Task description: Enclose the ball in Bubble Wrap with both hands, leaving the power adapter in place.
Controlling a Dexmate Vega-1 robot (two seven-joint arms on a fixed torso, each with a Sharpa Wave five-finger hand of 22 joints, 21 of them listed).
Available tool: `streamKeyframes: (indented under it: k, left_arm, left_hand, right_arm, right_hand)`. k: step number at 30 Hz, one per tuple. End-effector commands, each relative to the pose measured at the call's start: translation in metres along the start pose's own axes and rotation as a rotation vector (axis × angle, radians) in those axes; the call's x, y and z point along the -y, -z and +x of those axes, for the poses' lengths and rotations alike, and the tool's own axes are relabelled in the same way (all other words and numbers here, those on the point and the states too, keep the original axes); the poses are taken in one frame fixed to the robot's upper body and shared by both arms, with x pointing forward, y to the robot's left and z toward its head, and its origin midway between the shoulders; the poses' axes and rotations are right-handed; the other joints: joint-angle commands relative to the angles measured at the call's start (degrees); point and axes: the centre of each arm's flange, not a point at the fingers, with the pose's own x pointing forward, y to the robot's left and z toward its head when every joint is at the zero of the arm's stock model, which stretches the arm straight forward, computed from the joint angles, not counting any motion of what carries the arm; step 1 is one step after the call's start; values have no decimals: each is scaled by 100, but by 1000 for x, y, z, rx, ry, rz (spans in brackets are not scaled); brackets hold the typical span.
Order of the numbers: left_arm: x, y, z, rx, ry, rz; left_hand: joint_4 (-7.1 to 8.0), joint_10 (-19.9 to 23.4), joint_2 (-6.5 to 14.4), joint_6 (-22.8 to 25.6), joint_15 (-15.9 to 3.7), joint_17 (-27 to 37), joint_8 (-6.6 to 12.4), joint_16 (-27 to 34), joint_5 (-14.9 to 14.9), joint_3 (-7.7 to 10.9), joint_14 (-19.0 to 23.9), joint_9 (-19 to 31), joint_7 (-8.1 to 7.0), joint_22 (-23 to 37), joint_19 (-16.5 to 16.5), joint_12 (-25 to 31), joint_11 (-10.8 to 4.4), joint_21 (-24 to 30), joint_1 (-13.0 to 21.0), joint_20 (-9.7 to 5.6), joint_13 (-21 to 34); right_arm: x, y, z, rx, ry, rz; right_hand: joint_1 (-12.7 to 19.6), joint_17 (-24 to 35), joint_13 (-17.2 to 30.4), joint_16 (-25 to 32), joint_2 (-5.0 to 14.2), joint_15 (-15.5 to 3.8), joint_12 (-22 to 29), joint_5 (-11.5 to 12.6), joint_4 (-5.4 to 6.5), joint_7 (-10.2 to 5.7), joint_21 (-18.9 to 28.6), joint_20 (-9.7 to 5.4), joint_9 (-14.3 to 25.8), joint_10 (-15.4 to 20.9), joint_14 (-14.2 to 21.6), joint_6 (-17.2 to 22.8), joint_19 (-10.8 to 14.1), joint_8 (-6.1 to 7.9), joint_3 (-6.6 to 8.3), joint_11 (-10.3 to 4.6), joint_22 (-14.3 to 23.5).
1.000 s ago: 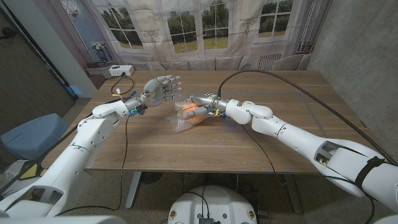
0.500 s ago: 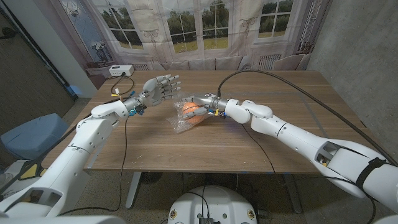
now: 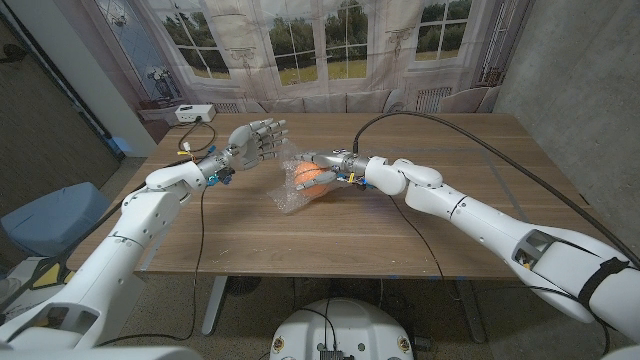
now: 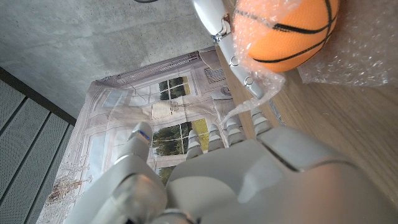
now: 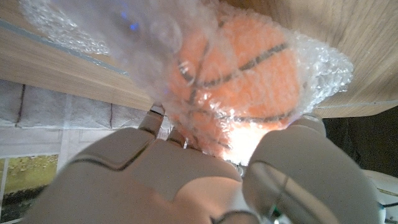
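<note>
An orange ball (image 3: pixel 306 176) with black lines sits mid-table inside a clear sheet of Bubble Wrap (image 3: pixel 291 196). My right hand (image 3: pixel 328 163) reaches in from the right and is opening, letting go of the wrapped ball. The right wrist view shows the ball (image 5: pixel 239 84) up close under the wrap (image 5: pixel 118 28), with my right hand (image 5: pixel 186 180) opening around it. My left hand (image 3: pixel 258 140) hovers left of the ball with fingers spread, holding nothing. In the left wrist view the ball (image 4: pixel 287 30) lies just beyond my left hand (image 4: pixel 249 177). A white power adapter (image 3: pixel 190 113) sits at the table's far left corner.
A cable (image 3: pixel 203 135) runs from the adapter along the table's left side. A black cable (image 3: pixel 470 135) arcs over the right half of the wooden table (image 3: pixel 450 235). A blue chair (image 3: pixel 45 220) stands off the left edge.
My right hand has drawn the wrap slightly higher over the ball. My left hand has shifted a little to the left, still holding nothing.
</note>
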Motion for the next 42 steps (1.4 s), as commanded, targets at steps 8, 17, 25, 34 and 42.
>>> streamKeyframes:
  k: [8,17,25,34,42]
  left_arm:
    - [0,0,-5,5,-37,-2]
    - [1,-5,-11,35,-52,19]
    - [-2,-5,-24,103,-143,41]
    - [1,-9,-32,124,-171,63]
    - [-3,-9,-45,143,-210,57]
  left_hand:
    - [-5,-145,38,-90,5,15,16,2,-10,-12,-120,15,-43,22,-144,-17,-12,-15,-54,21,1]
    - [-8,-164,46,-115,-10,14,19,8,-10,-12,-158,14,-54,23,-184,-6,-10,-8,-59,20,0]
    - [-18,-77,60,-27,-69,10,66,48,-10,-9,-121,12,-25,22,-21,53,16,86,-61,-147,-3]
    - [-29,-54,66,1,-84,7,74,55,-10,-7,-111,11,-34,19,-20,67,8,92,-56,-166,-5]
    - [-38,-39,67,24,-100,4,80,53,-9,-7,-123,9,-29,15,-12,77,-4,100,-52,-239,-7]
  right_arm:
    - [29,1,-15,107,77,199]
    - [31,19,-20,99,203,392]
    - [34,37,-25,116,302,619]
    - [36,45,-28,141,382,755]
    - [42,58,-35,136,472,888]
  right_hand:
    - [-185,-22,31,45,-134,59,-30,88,37,-76,-167,4,3,-8,-157,67,-235,78,-216,13,6]
    - [-250,-65,28,162,-129,51,32,180,79,21,-235,-15,-2,240,14,368,-186,183,-318,46,16]
    - [-255,-129,16,280,782,-33,91,274,259,252,-318,-19,-11,656,155,940,88,294,-56,241,25]
    - [-192,-184,12,247,908,61,44,212,225,285,-358,-101,-15,617,104,880,122,229,3,276,24]
    - [-217,-210,10,228,905,25,24,169,226,290,-382,-115,-16,606,72,878,126,210,-12,307,25]
